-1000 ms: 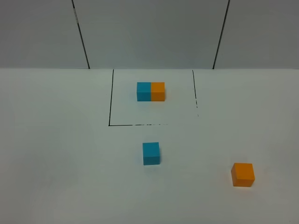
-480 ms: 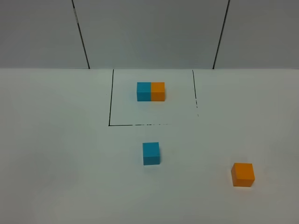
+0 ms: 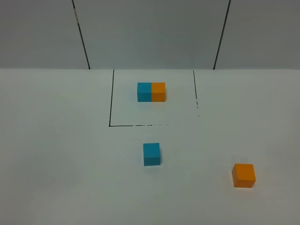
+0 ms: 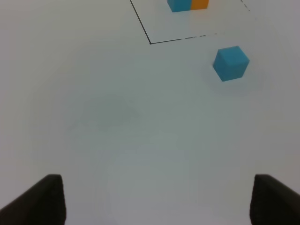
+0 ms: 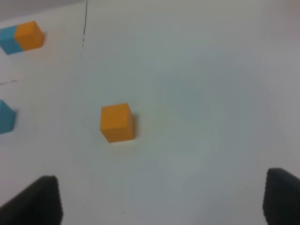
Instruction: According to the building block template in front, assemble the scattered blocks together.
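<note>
The template bar (image 3: 151, 92), cyan-blue cube left and orange cube right, sits inside a black-lined square (image 3: 111, 103) at the back of the white table. It also shows in the left wrist view (image 4: 187, 5) and the right wrist view (image 5: 22, 36). The loose blue cube (image 3: 151, 154) lies in front of the square, also in the left wrist view (image 4: 230, 63). The loose orange cube (image 3: 243, 175) lies front right, also in the right wrist view (image 5: 117, 122). My left gripper (image 4: 154, 199) and right gripper (image 5: 161, 201) are open and empty, apart from the cubes. Neither arm shows in the exterior view.
The white table (image 3: 56, 154) ends at a grey panelled wall (image 3: 150, 33) behind the square. The square's front line is broken into dashes on its right part (image 3: 152, 125).
</note>
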`<state>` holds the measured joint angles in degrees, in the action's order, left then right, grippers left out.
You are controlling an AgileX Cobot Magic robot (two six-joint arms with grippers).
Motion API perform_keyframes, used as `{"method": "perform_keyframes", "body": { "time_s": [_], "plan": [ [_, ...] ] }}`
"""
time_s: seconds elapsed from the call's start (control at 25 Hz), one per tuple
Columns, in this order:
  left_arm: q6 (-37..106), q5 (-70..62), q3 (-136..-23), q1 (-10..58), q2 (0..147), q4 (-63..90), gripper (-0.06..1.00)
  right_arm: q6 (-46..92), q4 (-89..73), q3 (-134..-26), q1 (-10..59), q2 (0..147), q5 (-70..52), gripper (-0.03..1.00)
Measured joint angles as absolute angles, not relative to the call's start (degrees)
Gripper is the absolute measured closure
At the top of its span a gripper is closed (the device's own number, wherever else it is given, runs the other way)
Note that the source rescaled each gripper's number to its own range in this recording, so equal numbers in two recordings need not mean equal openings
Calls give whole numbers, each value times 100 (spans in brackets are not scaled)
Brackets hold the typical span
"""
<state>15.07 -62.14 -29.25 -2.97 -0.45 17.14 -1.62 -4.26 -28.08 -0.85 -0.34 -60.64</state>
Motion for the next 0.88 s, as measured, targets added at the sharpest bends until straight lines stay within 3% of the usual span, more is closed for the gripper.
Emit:
{"method": "perform_keyframes", "body": {
  "time_s": [0.88],
  "plan": [
    [1521,-6214,-2925,-297,-45,1714,27,-162,-426,-2808,-85,-34,-6064,25]
  ]
}}
